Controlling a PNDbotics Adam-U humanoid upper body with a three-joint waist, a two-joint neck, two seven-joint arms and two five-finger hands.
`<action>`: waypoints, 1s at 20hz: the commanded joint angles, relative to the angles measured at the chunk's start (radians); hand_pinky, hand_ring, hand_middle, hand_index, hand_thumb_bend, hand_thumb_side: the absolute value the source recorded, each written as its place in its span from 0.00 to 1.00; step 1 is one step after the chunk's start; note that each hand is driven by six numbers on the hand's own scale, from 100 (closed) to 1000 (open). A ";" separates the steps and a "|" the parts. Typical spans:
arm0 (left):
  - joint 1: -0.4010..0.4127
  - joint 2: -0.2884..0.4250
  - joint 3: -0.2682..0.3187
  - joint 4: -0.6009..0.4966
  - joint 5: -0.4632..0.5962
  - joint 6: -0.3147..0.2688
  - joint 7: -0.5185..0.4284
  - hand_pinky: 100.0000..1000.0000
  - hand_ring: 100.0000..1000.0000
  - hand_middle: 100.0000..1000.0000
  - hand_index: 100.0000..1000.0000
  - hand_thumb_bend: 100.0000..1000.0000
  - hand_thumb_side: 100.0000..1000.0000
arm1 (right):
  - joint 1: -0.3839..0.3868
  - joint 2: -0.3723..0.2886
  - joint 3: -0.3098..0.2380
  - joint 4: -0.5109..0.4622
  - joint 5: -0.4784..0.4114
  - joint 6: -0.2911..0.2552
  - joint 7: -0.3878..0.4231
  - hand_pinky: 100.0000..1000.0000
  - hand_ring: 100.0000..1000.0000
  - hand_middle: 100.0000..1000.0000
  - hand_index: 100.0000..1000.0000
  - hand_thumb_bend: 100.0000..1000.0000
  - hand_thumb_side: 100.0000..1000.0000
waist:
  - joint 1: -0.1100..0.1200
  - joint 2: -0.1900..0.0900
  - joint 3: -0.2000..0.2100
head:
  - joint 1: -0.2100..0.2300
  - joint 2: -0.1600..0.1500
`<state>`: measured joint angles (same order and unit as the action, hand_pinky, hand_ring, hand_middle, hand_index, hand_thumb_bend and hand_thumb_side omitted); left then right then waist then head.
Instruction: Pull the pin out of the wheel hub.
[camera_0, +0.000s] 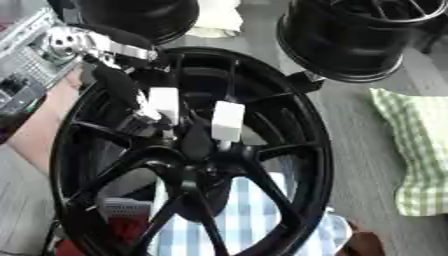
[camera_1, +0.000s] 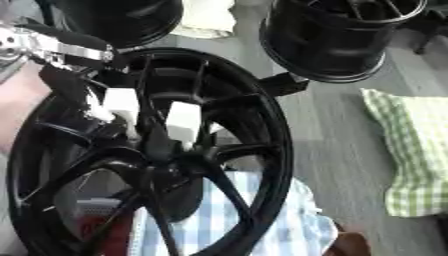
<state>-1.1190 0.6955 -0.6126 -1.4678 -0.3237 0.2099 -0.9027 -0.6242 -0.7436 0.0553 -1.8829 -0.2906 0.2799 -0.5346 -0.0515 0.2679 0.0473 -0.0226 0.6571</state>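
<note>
Looking down through your head camera: black wheel hub (camera_0: 188, 165) fills the centre, tilted, spokes running out from the middle to the rim. Your left hand (camera_0: 131, 107) comes in from the upper left and reaches inside the rim, down among the spokes just left of the hub centre. Fingers are dark against dark spokes, so you can't tell whether they're curled on anything.

Two white blocks sit near the centre: one (camera_0: 164, 104) right by your hand, the other (camera_0: 228, 121) just right of it, standing above the hub middle. Which one is the pin, if either, can't be told.

Room: tight inside the rim, spokes on both sides of the hand. Open grey desk (camera_0: 354, 150) to the right of the wheel.

A second black rim (camera_1: 337, 37) stands at upper right, near the hub's edge. A third dark rim (camera_0: 140, 17) sits at upper left behind your arm.

Right eye shows more bare desk on the right; left eye shows the silver wrist joint (camera_0: 66, 42) more fully.

Green checked cloth (camera_1: 411, 155) at the right edge; blue checked cloth (camera_0: 254, 220) under the hub's lower part. Red-and-white object (camera_0: 122, 220) visible through the lower-left spokes.
</note>
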 joint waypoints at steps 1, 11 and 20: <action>-0.019 0.017 0.013 -0.016 0.005 0.012 -0.004 0.73 0.61 0.49 0.68 0.45 0.38 | -0.012 -0.018 -0.016 -0.005 0.002 0.000 -0.006 0.78 0.68 0.56 0.66 0.00 0.51 | 0.002 -0.021 0.000 | 0.002 -0.001; -0.016 0.024 0.009 -0.029 0.008 0.017 -0.004 0.71 0.57 0.44 0.62 0.31 0.23 | -0.010 -0.017 -0.021 -0.001 0.000 -0.002 -0.022 0.78 0.68 0.56 0.66 0.00 0.51 | -0.002 -0.024 0.003 | 0.005 0.001; -0.018 0.022 0.009 -0.031 0.015 0.025 -0.004 0.70 0.55 0.40 0.58 0.16 0.09 | -0.010 -0.014 -0.024 0.003 -0.004 -0.006 -0.038 0.77 0.68 0.56 0.66 0.00 0.51 | -0.002 -0.026 0.004 | 0.008 0.000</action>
<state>-1.1190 0.6958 -0.6127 -1.4864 -0.3117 0.2234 -0.9011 -0.6238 -0.7370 0.0488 -1.8762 -0.2930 0.2752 -0.5671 -0.0559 0.2673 0.0504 -0.0186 0.6577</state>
